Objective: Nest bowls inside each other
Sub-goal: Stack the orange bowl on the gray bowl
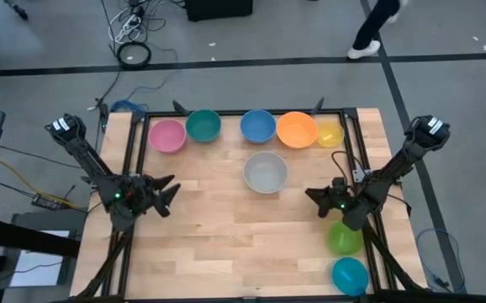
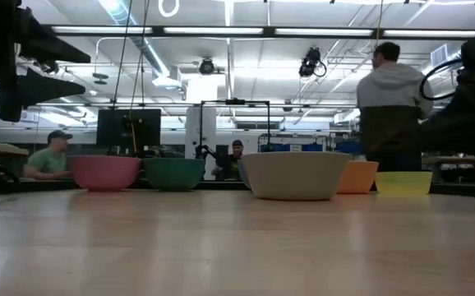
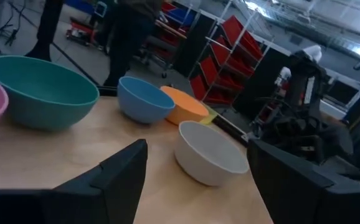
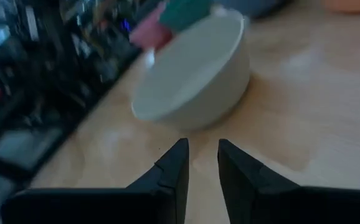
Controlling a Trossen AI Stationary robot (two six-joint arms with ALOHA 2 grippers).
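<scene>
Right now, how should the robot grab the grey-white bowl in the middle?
Probably by its rim. The grey-white bowl sits upright and open, apart from the others, so one finger can go inside and one outside. The right gripper is near; coming from above onto the rim's closest edge looks easiest.

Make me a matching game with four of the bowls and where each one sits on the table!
Bowls:
1. pink bowl
2. grey-white bowl
3. cyan bowl
4. yellow bowl

Places:
A. alone in the middle of the table, in front of the back row
B. right end of the back row, touching the orange bowl
C. left end of the back row, beside the teal bowl
D. front right corner, next to the lime green bowl

Pairs: 1-C, 2-A, 3-D, 4-B
</scene>
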